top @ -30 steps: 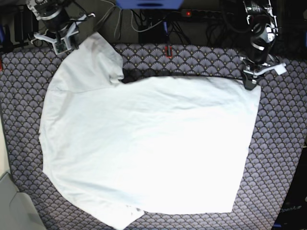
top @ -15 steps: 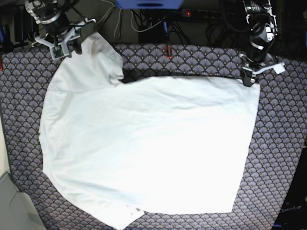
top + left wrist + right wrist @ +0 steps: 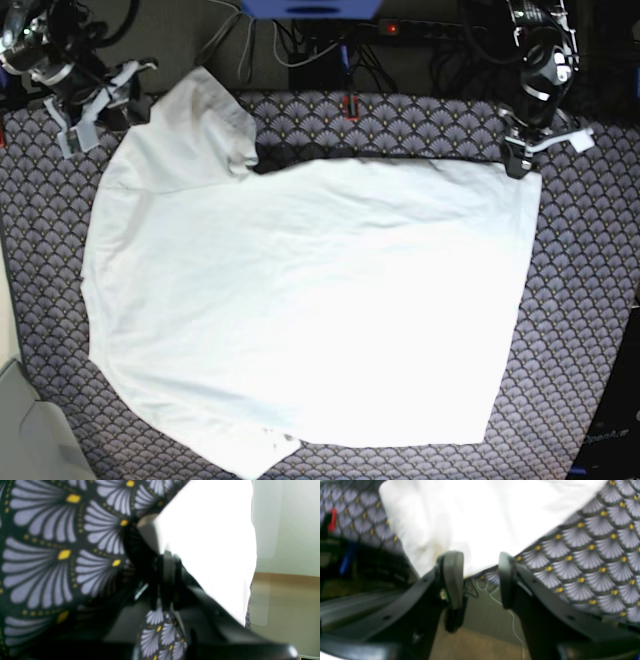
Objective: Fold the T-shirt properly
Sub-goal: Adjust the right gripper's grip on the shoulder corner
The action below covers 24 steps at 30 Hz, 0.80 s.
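- The T-shirt lies spread flat across the patterned surface, filling most of it.
- Left gripper sits at the shirt's far corner, fingers pinched tight on the T-shirt edge.
- Right gripper hangs just off the sleeve edge, fingers apart, nothing between them.
- A tangle of cables and 1 power strip crowd the strip beyond the surface.
- 1 small red object sits beyond the shirt's far side edge.

T-shirt flat on patterned cloth; grippers at far corners.
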### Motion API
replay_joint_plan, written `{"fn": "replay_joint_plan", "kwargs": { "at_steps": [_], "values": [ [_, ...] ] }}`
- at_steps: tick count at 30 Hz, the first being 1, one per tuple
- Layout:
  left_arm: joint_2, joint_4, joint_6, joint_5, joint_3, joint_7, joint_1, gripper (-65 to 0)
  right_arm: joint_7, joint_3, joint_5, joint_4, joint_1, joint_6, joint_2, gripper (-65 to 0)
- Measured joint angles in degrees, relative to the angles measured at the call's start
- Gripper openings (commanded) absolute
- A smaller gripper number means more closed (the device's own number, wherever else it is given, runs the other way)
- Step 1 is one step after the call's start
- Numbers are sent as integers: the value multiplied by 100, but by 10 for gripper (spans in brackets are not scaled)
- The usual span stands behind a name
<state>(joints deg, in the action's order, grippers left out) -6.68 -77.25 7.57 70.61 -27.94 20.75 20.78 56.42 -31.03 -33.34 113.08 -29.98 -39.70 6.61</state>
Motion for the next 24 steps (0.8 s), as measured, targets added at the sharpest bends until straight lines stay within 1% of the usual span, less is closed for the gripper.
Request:
{"fn": "replay_joint_plan", "kwargs": {
  "at_steps": [3,5,8,13,24],
  "values": [
    [-2,-7,0,-2,2,-2,-2,-647,741,-334,-4,-271,376,7,-166,-401],
    [0,-11,0,-2,2,0,0,-647,1233,-496,-39,-492,575,-13,-208,-401],
    [-9,-11,0,-2,2,2,7,-647,1543,-708,-17,-820,859,-11,-201,-401],
    [-11,-11,0,-4,2,2,15,-647,1700,-669,-13,-1005,901,-11,-201,-401],
    [-13,-11,0,-2,28,-17,15,-647,1687,-490,-15,-1008,1032,-11,-236,-401]
  ]
}}
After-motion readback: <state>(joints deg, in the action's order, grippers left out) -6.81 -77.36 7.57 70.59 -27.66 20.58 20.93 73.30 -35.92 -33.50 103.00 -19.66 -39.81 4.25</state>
